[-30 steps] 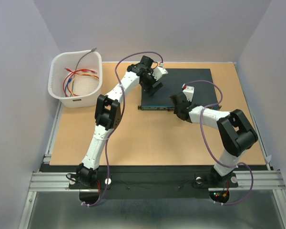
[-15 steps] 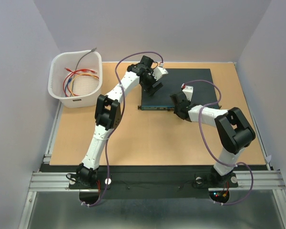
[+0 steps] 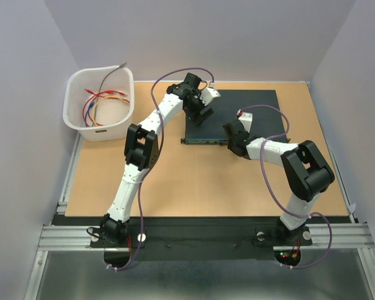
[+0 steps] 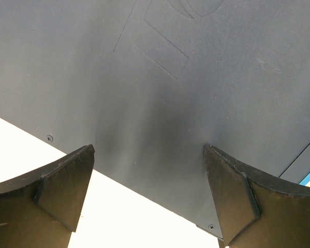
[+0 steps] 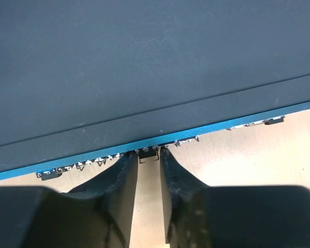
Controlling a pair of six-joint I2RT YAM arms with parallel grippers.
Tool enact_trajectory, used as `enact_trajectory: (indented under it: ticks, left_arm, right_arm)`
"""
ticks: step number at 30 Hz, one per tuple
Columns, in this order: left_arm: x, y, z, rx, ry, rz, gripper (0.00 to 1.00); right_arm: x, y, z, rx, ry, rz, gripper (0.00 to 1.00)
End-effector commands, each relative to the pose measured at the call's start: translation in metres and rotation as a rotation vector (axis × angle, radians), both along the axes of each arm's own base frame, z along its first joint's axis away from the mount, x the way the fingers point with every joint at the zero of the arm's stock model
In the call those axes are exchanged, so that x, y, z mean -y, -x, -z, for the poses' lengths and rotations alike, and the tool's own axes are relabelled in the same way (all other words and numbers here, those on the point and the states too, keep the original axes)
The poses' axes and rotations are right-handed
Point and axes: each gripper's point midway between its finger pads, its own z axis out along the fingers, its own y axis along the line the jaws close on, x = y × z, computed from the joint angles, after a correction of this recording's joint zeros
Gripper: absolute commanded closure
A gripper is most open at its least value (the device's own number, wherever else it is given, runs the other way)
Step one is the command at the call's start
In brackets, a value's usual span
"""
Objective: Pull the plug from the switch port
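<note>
The switch (image 3: 237, 115) is a flat dark box lying at the far middle of the table, its teal socket face (image 5: 206, 132) towards me. A small black plug (image 5: 148, 154) sits in one socket. My right gripper (image 5: 147, 157) is at that face, one finger on each side of the plug, closed in against it; in the top view this gripper (image 3: 232, 139) is at the switch's front edge. My left gripper (image 4: 152, 178) is open wide, fingertips down on the switch's top (image 4: 160, 77) by its near-left corner, also seen from above (image 3: 200, 111).
A white basket (image 3: 75, 119) holding red, blue and orange cables stands at the far left. Purple arm cables loop over the switch. Grey walls close in the back and both sides of the tan table (image 3: 194, 181).
My right gripper has moved slightly left and in towards the switch's front face. The left arm has not moved.
</note>
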Motion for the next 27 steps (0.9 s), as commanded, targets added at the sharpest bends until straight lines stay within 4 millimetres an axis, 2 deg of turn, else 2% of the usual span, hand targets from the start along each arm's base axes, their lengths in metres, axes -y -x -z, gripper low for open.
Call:
enact_trajectory:
  ticks: [1, 3, 4, 6, 10, 17, 22, 27]
  left_arm:
    - [-0.005, 0.001, -0.009, 0.010, -0.023, 0.011, 0.01]
    - [-0.006, 0.001, -0.009, 0.008, -0.023, 0.009, 0.01]
    - [-0.005, 0.002, -0.008, 0.007, -0.024, 0.011, 0.01]
    - [-0.006, 0.002, -0.008, 0.006, -0.026, 0.011, 0.01]
    - [-0.005, 0.001, -0.008, 0.009, -0.024, 0.013, 0.01]
    - [-0.005, 0.001, -0.008, 0.008, -0.025, 0.013, 0.01]
    - [-0.006, 0.001, -0.008, 0.009, -0.027, 0.012, 0.01]
    - [-0.006, 0.001, -0.009, 0.008, -0.025, 0.012, 0.01]
  right_arm:
    - [-0.010, -0.021, -0.015, 0.077, -0.061, 0.018, 0.72]
    - [-0.012, -0.020, -0.013, 0.070, -0.068, 0.010, 0.67]
    - [-0.014, -0.018, -0.011, 0.063, -0.067, 0.001, 0.60]
    - [-0.011, -0.017, -0.014, 0.075, -0.068, 0.018, 0.58]
    - [-0.001, -0.020, -0.024, 0.102, -0.017, 0.035, 0.70]
    - [-0.008, -0.022, -0.017, 0.085, -0.040, 0.022, 0.71]
    - [-0.007, -0.022, -0.020, 0.093, -0.033, 0.023, 0.84]
    - [-0.007, -0.017, -0.018, 0.085, -0.049, 0.020, 0.91]
